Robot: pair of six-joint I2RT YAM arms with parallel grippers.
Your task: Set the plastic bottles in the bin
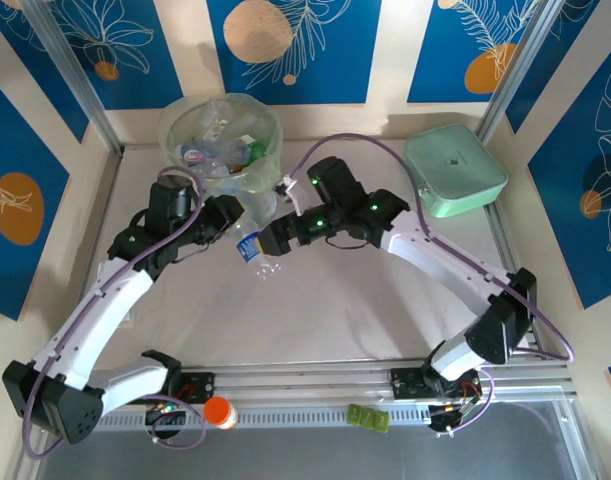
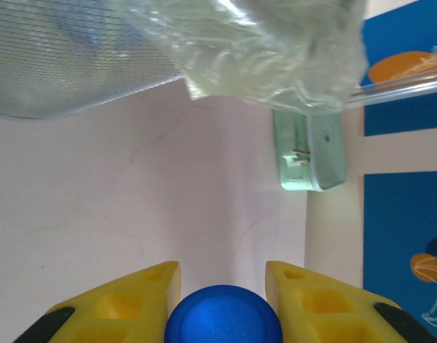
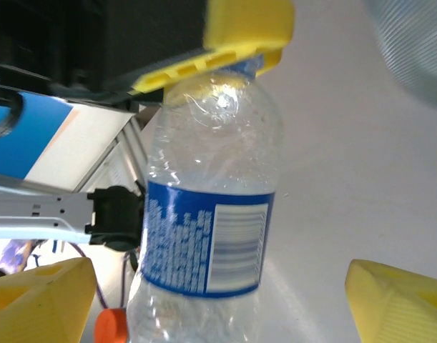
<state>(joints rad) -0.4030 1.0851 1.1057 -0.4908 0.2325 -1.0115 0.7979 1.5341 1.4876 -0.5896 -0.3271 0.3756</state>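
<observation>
l gripper (image 2: 222, 277) hides bottle (image 3: 211, 214) neck; base cut off

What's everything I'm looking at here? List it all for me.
bin: one, pale green, clear liner, back left
bottles inside: several, mostly clear, number unclear
bottle: one, clear, blue label and cap, held near the bin
case: one, mint green, far right
orange cap: one, near rail
green piece: one, near rail
table: one, white
left gripper: one, yellow, shut on the bottle's cap
right gripper: one, yellow, open, either side of the bottle
</observation>
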